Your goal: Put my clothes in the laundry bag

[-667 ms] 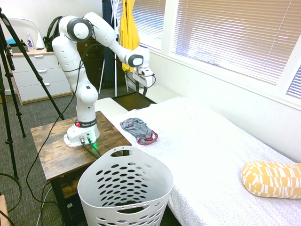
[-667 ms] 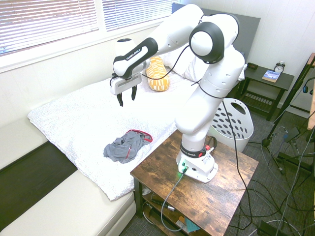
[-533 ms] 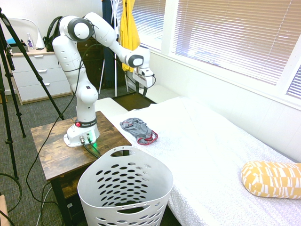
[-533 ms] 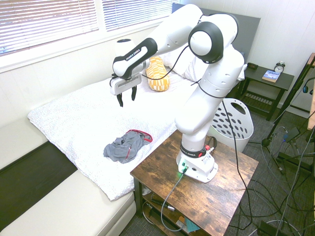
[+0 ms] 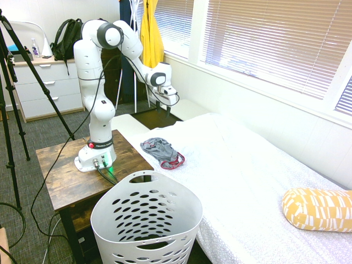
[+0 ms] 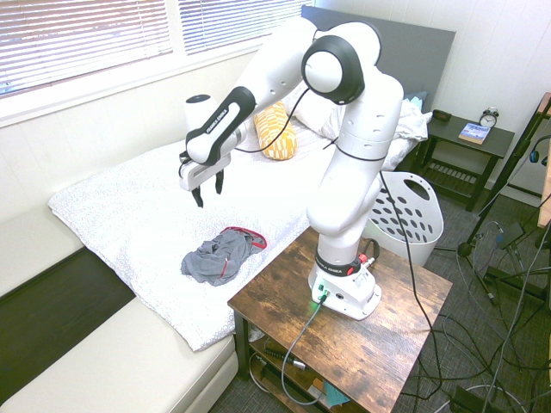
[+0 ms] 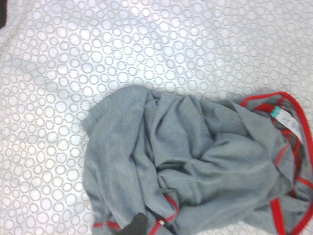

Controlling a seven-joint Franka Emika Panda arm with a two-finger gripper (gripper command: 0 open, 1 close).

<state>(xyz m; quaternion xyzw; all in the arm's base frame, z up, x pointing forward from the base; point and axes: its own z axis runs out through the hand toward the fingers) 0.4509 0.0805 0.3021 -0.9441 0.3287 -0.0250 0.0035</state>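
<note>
Left to right in the first exterior view: arm base on the wooden desk (image 5: 60, 176), end effector (image 5: 166, 102) hanging in the air pointing down, fingers spread wide, holding nothing. My clothes (image 5: 161, 152), grey with red trim, lie crumpled on the bed (image 5: 247, 181) near its edge beside the desk, below and a bit nearer the camera than the end effector, well apart from it. The laundry bag (image 5: 146, 220) stands on the floor at the near side, looks empty. Yellow pillow (image 5: 318, 208) far right, cut off by the frame edge. Task barely begun: no grasp, no lift, no drop done. Wrist view shows the garment filling the lower right part of the frame; a dark sliver at its bottom edge is unclear. Basket bottom hidden.
</note>
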